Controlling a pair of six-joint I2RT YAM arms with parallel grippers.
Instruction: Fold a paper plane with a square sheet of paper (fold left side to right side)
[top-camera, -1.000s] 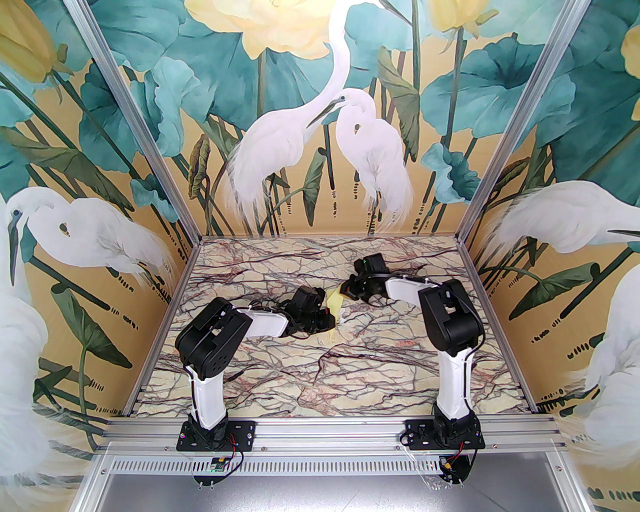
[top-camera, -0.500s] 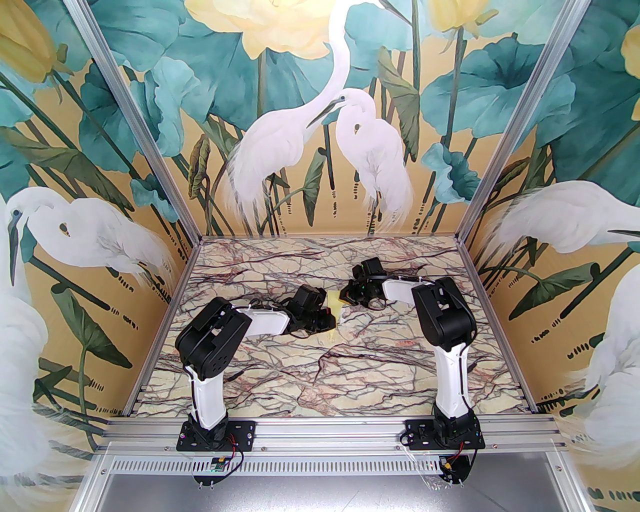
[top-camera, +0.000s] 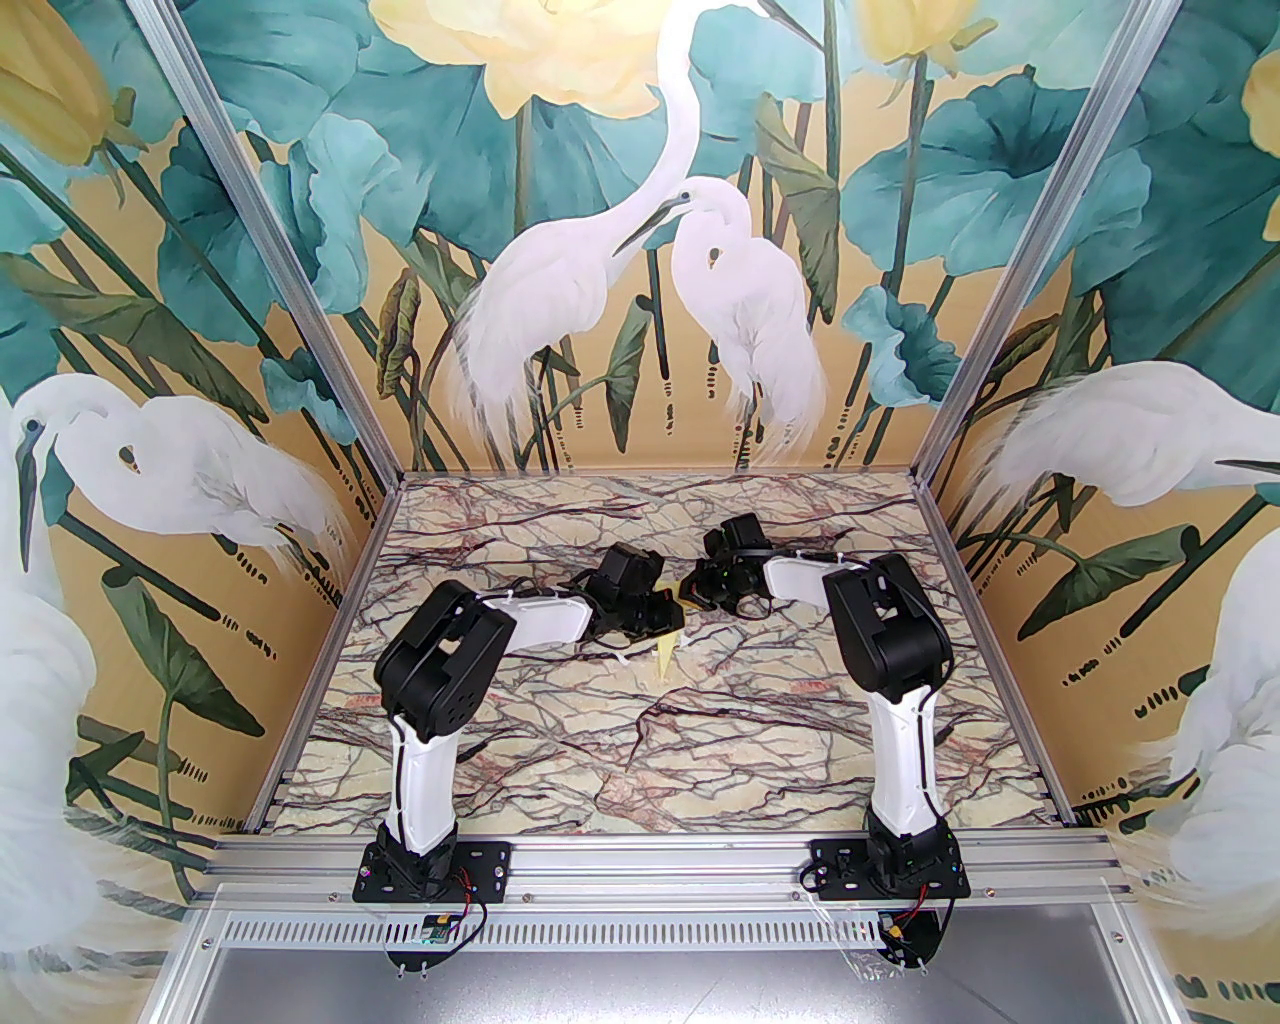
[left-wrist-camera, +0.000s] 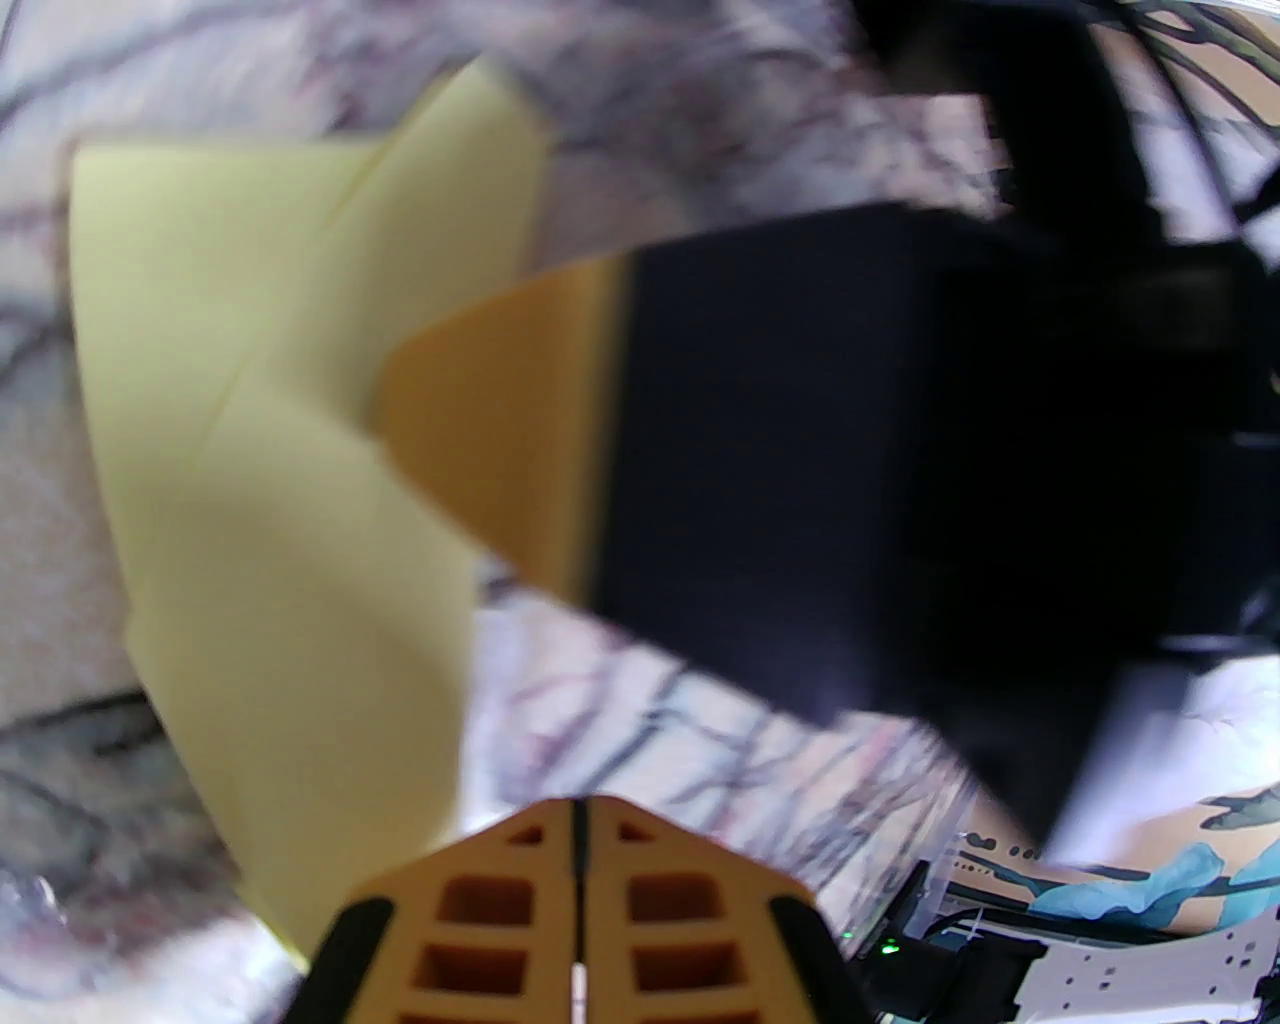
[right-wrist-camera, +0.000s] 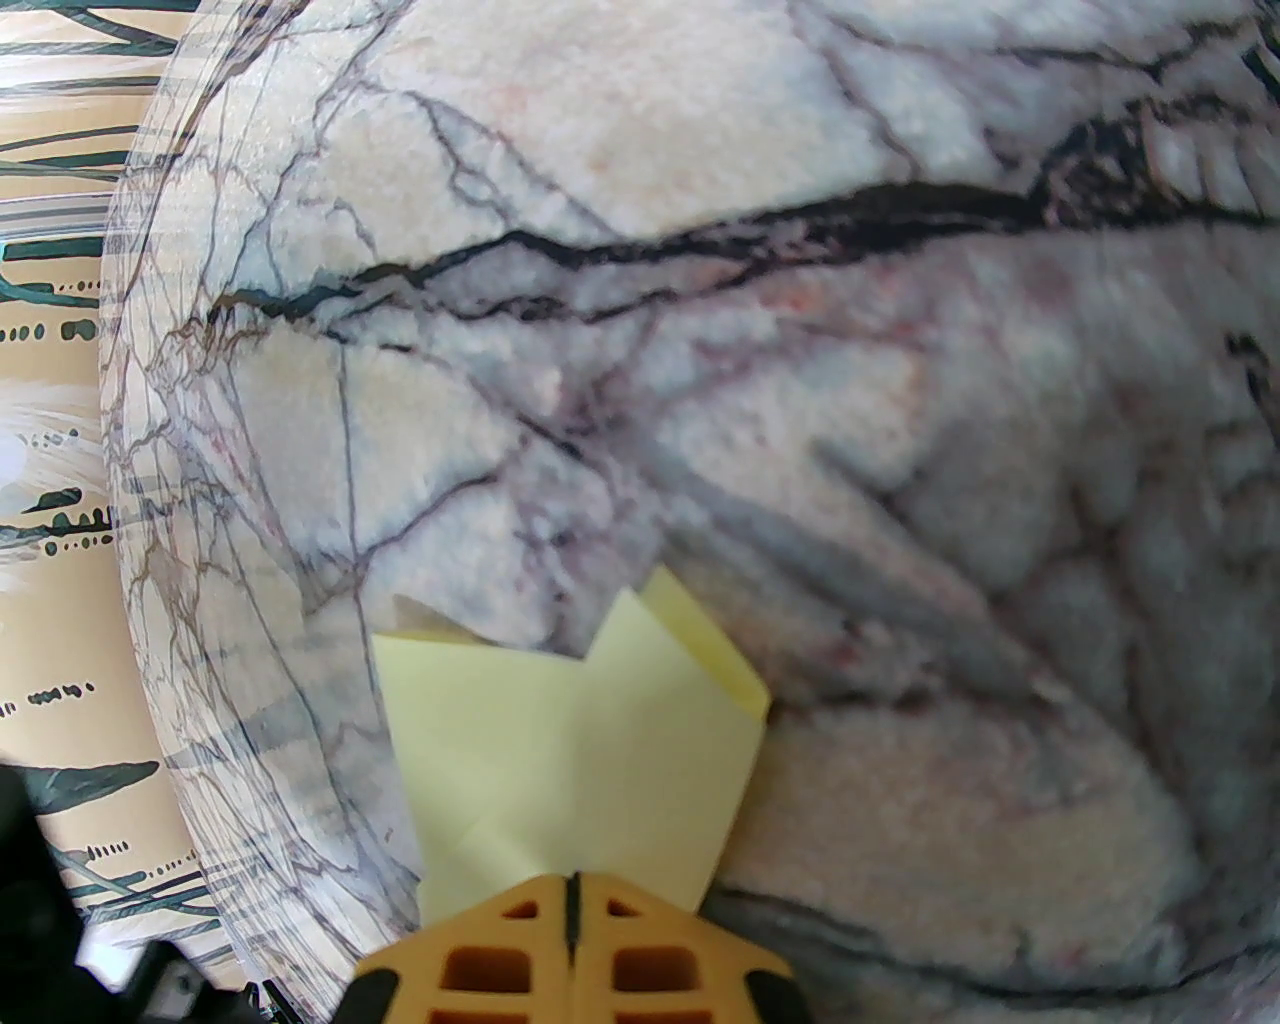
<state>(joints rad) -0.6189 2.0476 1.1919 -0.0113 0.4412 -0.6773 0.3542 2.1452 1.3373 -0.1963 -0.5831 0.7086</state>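
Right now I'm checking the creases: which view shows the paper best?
Left wrist: it shows most of the paper, with creases visible though blurred. Right wrist shows one end sharply; top external shows a small tip.

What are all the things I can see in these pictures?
paper plane: one, pale yellow, partly folded, middle of the table.
table: one, cream marble pattern with dark veins, under everything.
walls: three, painted with white herons and teal leaves, around the table.
rail: one, silver metal, near edge.
arms: two, black and white, bolted to the rail, reaching to the middle.
left gripper: one, orange fingers, shut, beside the paper.
right gripper: one, orange fingers, shut, tips on the paper.
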